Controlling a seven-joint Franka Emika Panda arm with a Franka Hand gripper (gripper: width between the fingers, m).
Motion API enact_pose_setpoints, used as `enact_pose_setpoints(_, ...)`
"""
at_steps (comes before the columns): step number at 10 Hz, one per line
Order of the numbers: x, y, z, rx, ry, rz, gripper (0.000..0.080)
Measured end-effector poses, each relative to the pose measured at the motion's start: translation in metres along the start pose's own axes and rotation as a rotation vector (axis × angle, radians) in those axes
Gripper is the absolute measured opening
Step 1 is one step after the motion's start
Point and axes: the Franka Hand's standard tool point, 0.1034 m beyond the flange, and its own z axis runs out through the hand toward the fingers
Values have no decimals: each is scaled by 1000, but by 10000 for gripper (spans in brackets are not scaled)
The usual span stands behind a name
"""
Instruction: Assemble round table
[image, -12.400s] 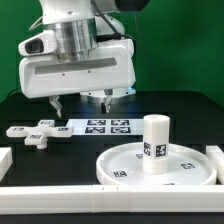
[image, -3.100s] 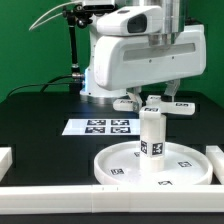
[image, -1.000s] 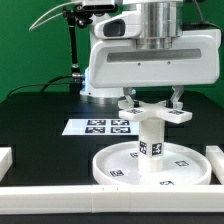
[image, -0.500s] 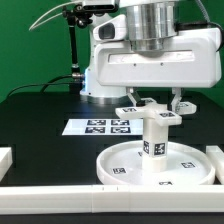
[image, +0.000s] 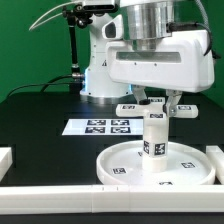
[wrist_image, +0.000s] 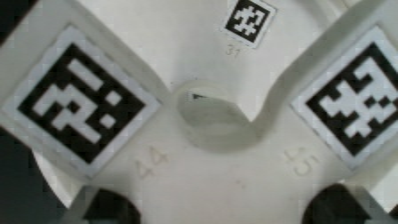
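**Q:** Front to back, what stood where, and why?

**A:** Nearest, the round disc lay flat between the border bars, its leg upright on the hub to receive the foot. I held the cross-shaped foot just over the leg's top (contact I could not judge), level so its peg could meet the leg. The gripper was clenched on that foot. Behind lay the marker board.

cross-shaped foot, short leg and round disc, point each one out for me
cross-shaped foot (image: 183, 110), exterior view, on its tagged arm at that view's right
short cylinder leg (image: 154, 147), exterior view, on its side tag
round disc (image: 115, 166), exterior view, on the bare top face left of the leg
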Motion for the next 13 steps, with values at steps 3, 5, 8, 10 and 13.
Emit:
enact_pose_setpoints(3, 1, 0, 0, 7, -2, 299, 448)
enact_pose_setpoints(5, 2, 0, 0, 15, -5, 437, 448)
enact_pose_setpoints(8, -1, -2, 0, 21, -18, 535, 519)
enact_pose_setpoints(10, -2, -3, 0, 21, -18, 523, 642)
enact_pose_setpoints(13, -1, -11, -22, 22, -37, 373, 648)
